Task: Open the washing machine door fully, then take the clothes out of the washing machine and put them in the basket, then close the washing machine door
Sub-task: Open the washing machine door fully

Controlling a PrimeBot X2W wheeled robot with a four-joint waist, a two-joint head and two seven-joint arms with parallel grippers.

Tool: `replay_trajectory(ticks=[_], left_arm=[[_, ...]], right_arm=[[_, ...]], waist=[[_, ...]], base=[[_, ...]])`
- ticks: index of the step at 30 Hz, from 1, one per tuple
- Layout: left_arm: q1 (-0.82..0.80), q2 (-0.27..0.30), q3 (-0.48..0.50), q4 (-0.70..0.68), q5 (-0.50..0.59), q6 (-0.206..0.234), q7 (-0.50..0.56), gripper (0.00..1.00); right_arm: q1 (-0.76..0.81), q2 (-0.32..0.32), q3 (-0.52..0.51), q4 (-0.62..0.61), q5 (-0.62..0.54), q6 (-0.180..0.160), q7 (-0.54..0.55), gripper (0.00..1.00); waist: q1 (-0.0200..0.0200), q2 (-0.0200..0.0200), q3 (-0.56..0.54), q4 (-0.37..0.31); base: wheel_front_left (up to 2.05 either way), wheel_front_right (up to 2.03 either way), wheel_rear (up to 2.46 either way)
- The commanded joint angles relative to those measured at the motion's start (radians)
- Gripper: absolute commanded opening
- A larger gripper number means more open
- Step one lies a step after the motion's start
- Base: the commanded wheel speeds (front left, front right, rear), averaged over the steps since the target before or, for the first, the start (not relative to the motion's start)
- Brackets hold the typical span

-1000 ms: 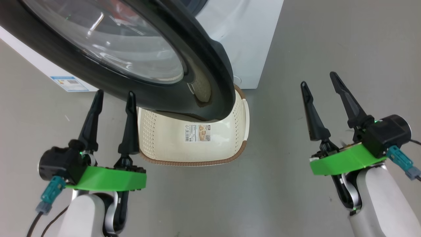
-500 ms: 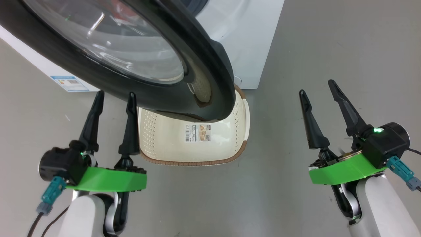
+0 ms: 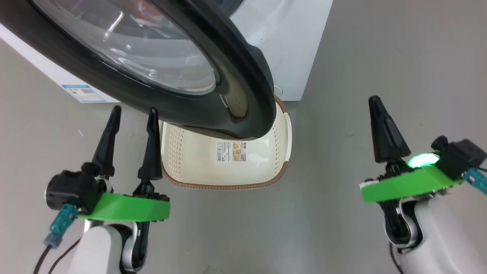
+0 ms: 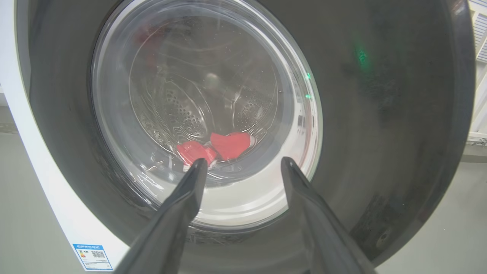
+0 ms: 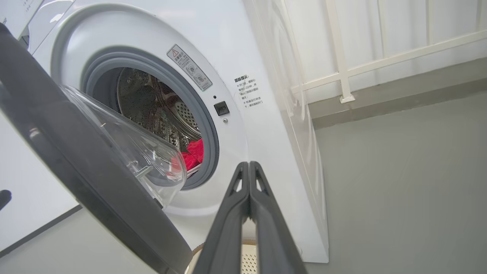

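Right gripper (image 3: 376, 104): fingers pressed together, empty, right of washing machine door (image 3: 243, 76). Left gripper (image 3: 134, 110): fingers apart, empty, near side of door's outer face. Door partly open, hinge left, free edge toward right gripper, so right arm likely better placed to push it leftward. Clothes (image 5: 194, 154) in drum. Basket (image 3: 220, 186) on floor under door.

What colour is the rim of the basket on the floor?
Brown, with a woven look, around the cream basket. The head view shows it best.
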Motion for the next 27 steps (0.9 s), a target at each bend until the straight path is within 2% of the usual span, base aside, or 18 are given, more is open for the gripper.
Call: replay_trajectory(ticks=[1,3,8,11,16,20,23,24,27], left_arm=[[0.007,0.022,0.030,-0.027,-0.003,0.008,-0.008,1.00],[0.007,0.022,0.031,-0.032,-0.004,0.011,-0.008,1.00],[0.002,0.022,0.025,-0.036,-0.009,0.011,-0.008,1.00],[-0.001,0.022,0.024,-0.036,-0.005,0.013,-0.008,1.00],[-0.007,0.022,0.020,-0.040,-0.008,0.018,-0.008,1.00],[-0.009,0.022,0.018,-0.041,-0.014,0.021,-0.008,1.00],[-0.011,0.022,0.014,-0.044,-0.017,0.022,-0.008,1.00],[-0.011,0.022,0.014,-0.044,-0.017,0.022,-0.008,1.00],[-0.016,0.022,0.007,-0.045,-0.019,0.024,-0.008,1.00]], right_arm=[[-0.052,0.006,0.050,0.002,0.110,0.005,-0.006,0.00],[-0.095,0.006,0.083,0.028,0.222,0.005,-0.006,0.00],[-0.209,0.006,0.158,0.091,0.416,0.005,0.001,0.00],[-0.271,0.006,0.186,0.114,0.536,0.005,0.059,0.00],[-0.357,0.006,0.184,0.131,0.793,0.005,0.241,0.00],[-0.427,-0.006,0.163,0.154,0.980,0.005,0.437,0.00],[-0.476,-0.021,0.155,0.174,1.085,0.005,0.575,0.00],[-0.476,-0.021,0.155,0.174,1.085,0.005,0.575,0.00],[-0.514,-0.040,0.160,0.191,1.157,0.005,0.697,0.00]], waist=[[0.0000,0.0000,0.002,0.001],[0.0000,0.0000,0.004,-0.001],[0.0000,0.0000,0.010,0.003],[0.0000,0.0000,0.013,0.006],[0.0000,0.0000,0.022,0.014],[0.0000,0.0000,0.030,0.019],[0.0000,0.0000,0.038,0.023],[0.0000,0.0000,0.038,0.023],[0.0000,0.0000,0.044,0.029]], base=[[0.00,0.00,0.00],[0.00,0.00,0.00],[0.00,0.00,0.00],[0.00,0.00,0.00],[0.00,0.00,0.00],[0.00,0.00,0.00],[0.00,0.00,0.00],[0.00,0.00,0.00],[0.00,0.00,0.00]])
